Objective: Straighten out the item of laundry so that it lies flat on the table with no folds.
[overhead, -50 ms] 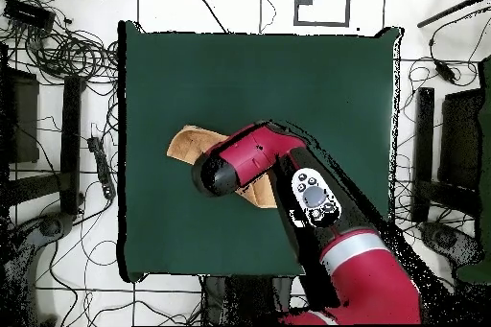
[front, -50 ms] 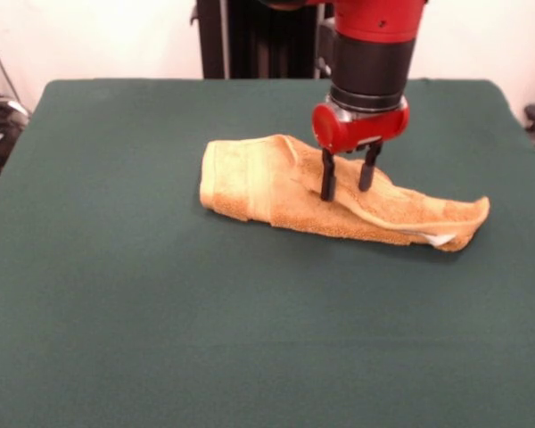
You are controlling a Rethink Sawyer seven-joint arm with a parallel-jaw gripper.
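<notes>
- From overhead, we see the arm (overhead, -50 ms: pixel 288 155) covering most of the towel (overhead, -50 ms: pixel 187 141); only its left end and a sliver below the wrist show, and the gripper is hidden there.
- In the front view the arm is cut off by the top edge of the frame.
- We can make out something white at the towel's lower right tip in the front view, too small to identify for sure.
- The towel (front, -50 ms: pixel 250 183) is orange-tan terry, bunched into a long folded roll, thick at its left end and tapering toward the right, with a paler band across the left part.
- It lies on the table (front, -50 ms: pixel 160 339) just above the centre of the front view, slanting down to the right.
- The gripper (front, -50 ms: pixel 347 183) stands over the towel's middle, its two dark fingers (front, -50 ms: pixel 326 183) spread apart, tips down at the cloth; we cannot tell whether they pinch any of it.
- We count one towel, one table, one arm, one gripper.
</notes>
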